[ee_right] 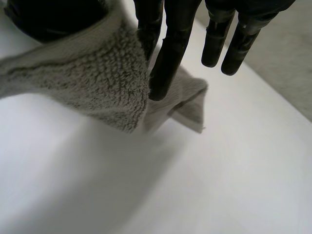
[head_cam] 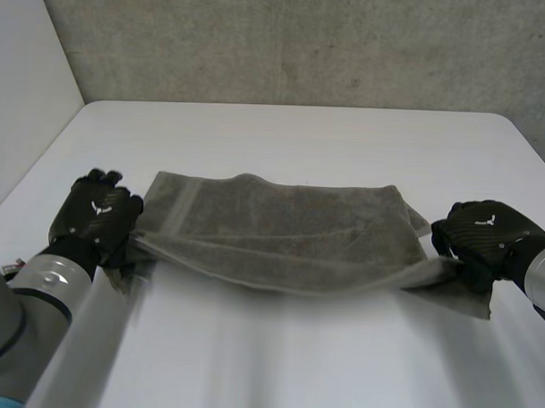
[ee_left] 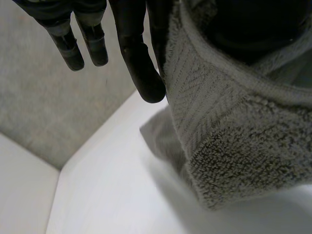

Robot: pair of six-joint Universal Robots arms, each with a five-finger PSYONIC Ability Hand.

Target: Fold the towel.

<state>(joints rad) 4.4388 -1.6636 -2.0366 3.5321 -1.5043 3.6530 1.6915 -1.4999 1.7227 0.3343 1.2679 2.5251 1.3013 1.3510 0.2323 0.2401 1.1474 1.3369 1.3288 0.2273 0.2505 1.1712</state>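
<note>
The white table comes first. Next are the two hands. The left hand pinches the grey towel at its near left corner. The right hand pinches the near right corner. The towel's near edge sags between them. Its far part lies on the middle of the table. Behind is a grey wall.

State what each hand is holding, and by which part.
Both hold the grey towel. The left hand pinches it at the near corner of its left end, and the right hand pinches it at the near corner of the opposite end.
</note>
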